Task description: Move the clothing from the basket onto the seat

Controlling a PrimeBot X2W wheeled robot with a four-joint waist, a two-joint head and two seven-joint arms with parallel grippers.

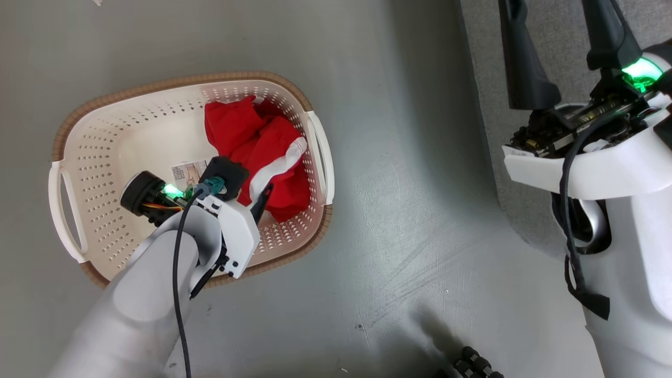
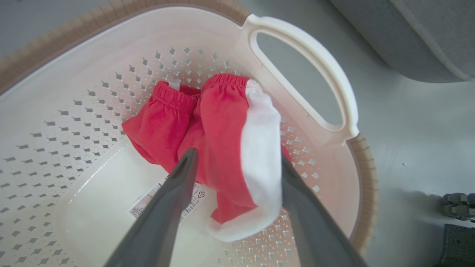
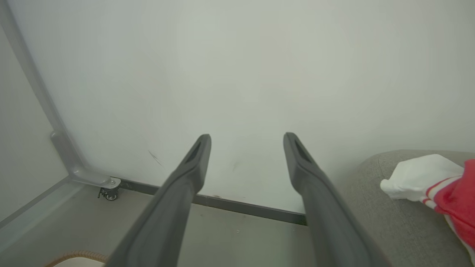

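1. Left wrist view: the left gripper (image 2: pixel 237 155) reaches inside the basket (image 2: pixel 345 111), fingers spread wide either side of the red clothing (image 2: pixel 219 148) heaped against the basket's handle-side wall.
2. The right gripper (image 3: pixel 247 136) hangs well clear of the basket, fingers apart.
3. Beyond the basket, the seat (image 3: pixel 389 218) bears a red-and-white garment (image 3: pixel 454 196).

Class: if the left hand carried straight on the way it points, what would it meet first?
Probably the red clothing in the basket: the open left hand straddles it, though depth is unclear.
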